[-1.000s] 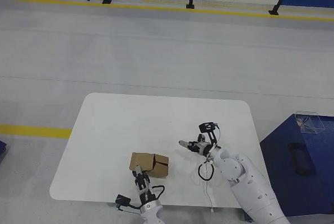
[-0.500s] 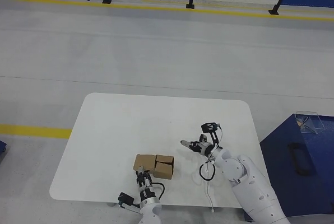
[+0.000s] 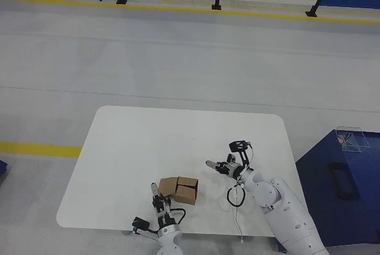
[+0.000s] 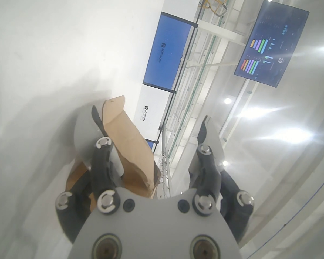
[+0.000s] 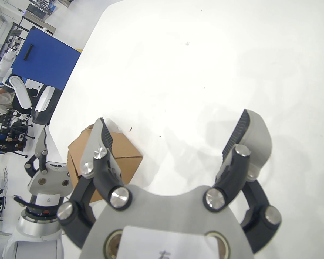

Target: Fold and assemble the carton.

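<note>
- White table (image 3: 145, 134) on a grey workshop floor (image 3: 190, 64), a yellow line (image 3: 30, 149) running past its left side and a blue cabinet (image 3: 349, 191) standing off its right corner.
- My task's 1 brown carton (image 3: 180, 189) sits on the table close to the near edge, roughly midway along it, between my 2 claws.
- My left claw (image 4: 151, 128) hangs at the near edge just beside the carton, released, its 2 jaws spread wide with open air between them.
- From that wrist, 1 cardboard flap stands out right against the inner side of 1 jaw; I cannot tell whether they touch, and nothing is gripped.
- My right claw (image 5: 172, 133) is held low over the table on the carton's other side, near it but apart, pointing past its far side.
- Its 2 jaws are likewise spread wide, released, with bare tabletop showing between them.
- Seen from my right wrist, the carton presents a closed face where folded flaps meet along visible seams, with my left claw just behind it at the table's edge.
- Up past my left claw, a wall screen (image 4: 270, 44) shows coloured bar charts beneath bright ceiling lamps.
</note>
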You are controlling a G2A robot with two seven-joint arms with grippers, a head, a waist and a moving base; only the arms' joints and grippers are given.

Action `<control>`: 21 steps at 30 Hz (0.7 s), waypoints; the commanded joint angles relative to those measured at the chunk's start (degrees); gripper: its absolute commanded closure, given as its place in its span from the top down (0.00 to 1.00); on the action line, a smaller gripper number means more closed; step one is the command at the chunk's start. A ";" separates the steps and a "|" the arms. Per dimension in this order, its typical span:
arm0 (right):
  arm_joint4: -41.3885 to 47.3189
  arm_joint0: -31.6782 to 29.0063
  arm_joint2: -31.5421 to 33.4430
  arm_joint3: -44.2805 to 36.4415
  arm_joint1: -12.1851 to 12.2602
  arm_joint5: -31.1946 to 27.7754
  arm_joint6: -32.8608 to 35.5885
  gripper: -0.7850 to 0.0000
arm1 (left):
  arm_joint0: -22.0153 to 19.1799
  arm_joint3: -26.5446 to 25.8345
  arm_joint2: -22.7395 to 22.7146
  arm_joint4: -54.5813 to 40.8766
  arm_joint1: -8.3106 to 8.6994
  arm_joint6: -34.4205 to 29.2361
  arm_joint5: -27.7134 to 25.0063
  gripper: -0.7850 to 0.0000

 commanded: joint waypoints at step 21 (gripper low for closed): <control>-0.10 -2.06 0.71 -2.59 0.17 0.40 -0.24 1.00 | -4.86 12.38 -3.45 12.52 -2.72 2.61 -19.96 1.00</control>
